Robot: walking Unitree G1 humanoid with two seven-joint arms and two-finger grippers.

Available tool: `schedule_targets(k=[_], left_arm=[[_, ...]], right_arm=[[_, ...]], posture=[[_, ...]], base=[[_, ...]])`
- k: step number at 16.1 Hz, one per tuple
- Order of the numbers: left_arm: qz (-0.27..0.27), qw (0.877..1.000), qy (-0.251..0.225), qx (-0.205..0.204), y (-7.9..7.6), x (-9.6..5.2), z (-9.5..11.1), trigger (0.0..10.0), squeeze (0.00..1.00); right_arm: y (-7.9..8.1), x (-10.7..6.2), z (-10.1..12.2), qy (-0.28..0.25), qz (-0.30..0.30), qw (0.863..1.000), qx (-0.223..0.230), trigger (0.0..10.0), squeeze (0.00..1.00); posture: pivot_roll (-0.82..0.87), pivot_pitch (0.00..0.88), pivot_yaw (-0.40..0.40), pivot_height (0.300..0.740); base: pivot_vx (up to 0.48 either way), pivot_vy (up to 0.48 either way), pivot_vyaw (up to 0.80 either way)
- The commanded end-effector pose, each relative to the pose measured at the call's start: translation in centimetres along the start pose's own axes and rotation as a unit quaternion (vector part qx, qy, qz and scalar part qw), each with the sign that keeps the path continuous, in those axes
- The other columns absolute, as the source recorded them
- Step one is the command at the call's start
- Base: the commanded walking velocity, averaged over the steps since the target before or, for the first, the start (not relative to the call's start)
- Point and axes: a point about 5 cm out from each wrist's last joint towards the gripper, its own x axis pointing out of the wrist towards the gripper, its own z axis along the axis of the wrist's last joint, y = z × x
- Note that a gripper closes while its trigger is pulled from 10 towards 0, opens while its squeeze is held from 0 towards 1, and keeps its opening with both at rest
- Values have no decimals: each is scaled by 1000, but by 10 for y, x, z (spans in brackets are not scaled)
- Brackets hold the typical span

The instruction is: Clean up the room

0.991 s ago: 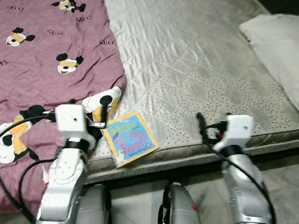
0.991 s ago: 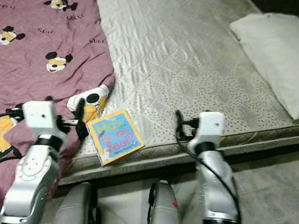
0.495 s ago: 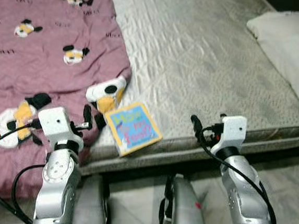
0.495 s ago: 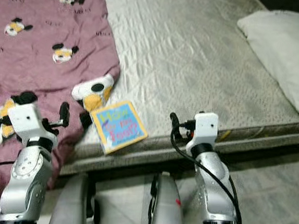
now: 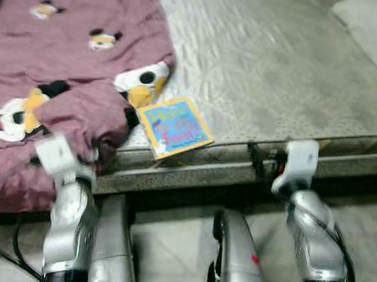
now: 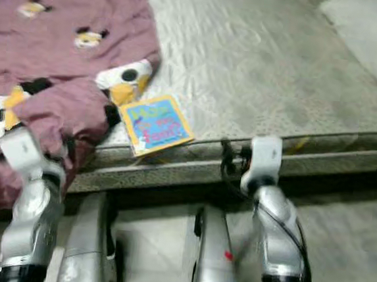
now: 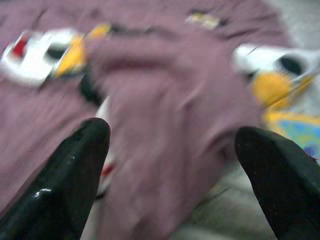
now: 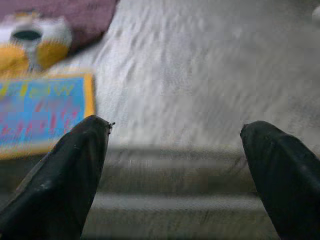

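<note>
A square, glossy picture book [image 5: 174, 126] lies on the quilted mattress [image 5: 273, 76] edge beside a rumpled maroon blanket [image 5: 64, 57], the left gripper [image 7: 175, 165] and right gripper [image 8: 175, 165] both spread open.

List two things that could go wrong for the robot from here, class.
1. The book lies at the mattress edge; a nudge could tip it to the floor.
2. The blanket is bunched right before the open left claw; a grab could snag cloth instead.

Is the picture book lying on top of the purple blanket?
No, the picture book lies on the grey mattress at its edge, beside the purple blanket.
</note>
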Motion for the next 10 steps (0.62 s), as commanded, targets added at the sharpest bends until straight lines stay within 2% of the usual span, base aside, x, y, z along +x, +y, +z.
schedule_targets(k=[1, 3, 5, 8, 10], left_arm=[[-3, 1000, -10, -24, -11, 3, 4, 10000, 0], [-3, 1000, -7, -23, -12, 7, 3, 10000, 0], [-7, 1000, 15, -21, -12, 9, -5, 10000, 0], [-38, 998, 49, -34, -21, 17, -18, 10000, 0], [-62, 995, 67, -46, -30, 22, -25, 10000, 0]], right_arm=[[-3, 0, 5, -8, 0, 1000, -9, 10000, 0], [-5, -1, 5, -7, -2, 1000, -14, 10000, 0], [-7, -2, 6, -7, -3, 1000, -18, 10000, 0], [-12, -8, 7, -3, -4, 999, -33, 10000, 0], [-21, -15, 10, -1, -10, 999, -46, 10000, 0]], posture=[[-81, 171, 3, 525], [-88, 174, 1, 525], [-99, 180, -4, 525], [-139, 198, -23, 525], [-194, 217, -36, 525]], base=[[0, 0, 0], [0, 0, 0], [0, 0, 0], [0, 0, 0], [0, 0, 0]])
